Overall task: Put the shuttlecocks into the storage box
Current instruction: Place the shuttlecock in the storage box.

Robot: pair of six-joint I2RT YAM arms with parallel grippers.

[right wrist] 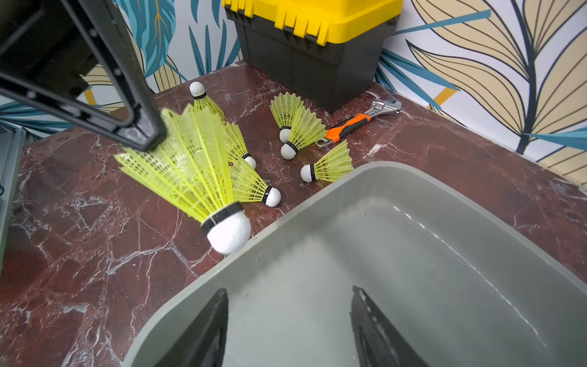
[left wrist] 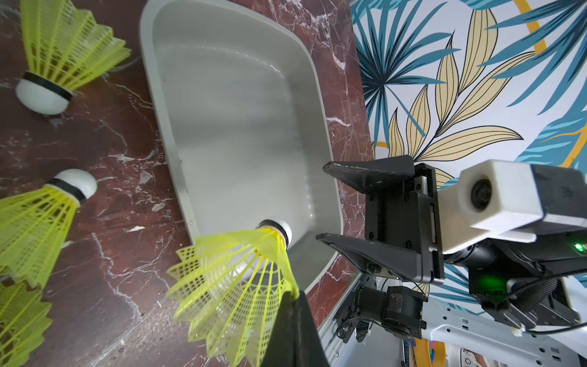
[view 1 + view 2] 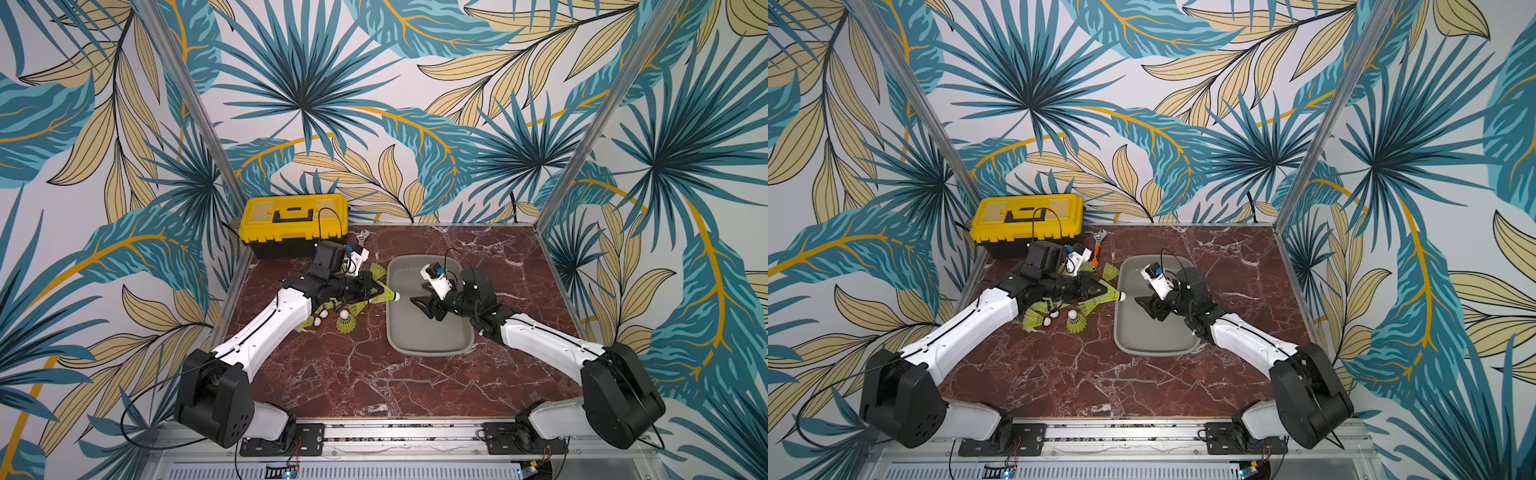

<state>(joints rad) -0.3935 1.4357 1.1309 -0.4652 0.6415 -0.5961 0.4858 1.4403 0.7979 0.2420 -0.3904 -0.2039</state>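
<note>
Here left fingers [image 1: 139,133] clamp shuttlecock [image 1: 190,171], arm [image 3: 270,328] stretched to storage box [image 1: 413,270] rim; right fingers [image 2: 374,174] spread.

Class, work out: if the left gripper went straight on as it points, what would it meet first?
Probably the storage box rim, just ahead of its held shuttlecock; then the right gripper, open over the box. Depth is unclear.

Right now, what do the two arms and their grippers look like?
Both the left arm and right arm have glossy white links between bulky black joint housings. The left gripper and right gripper are black, with flat triangular fingers. Each wrist carries a white boxy camera, fed by a black cable.
</note>
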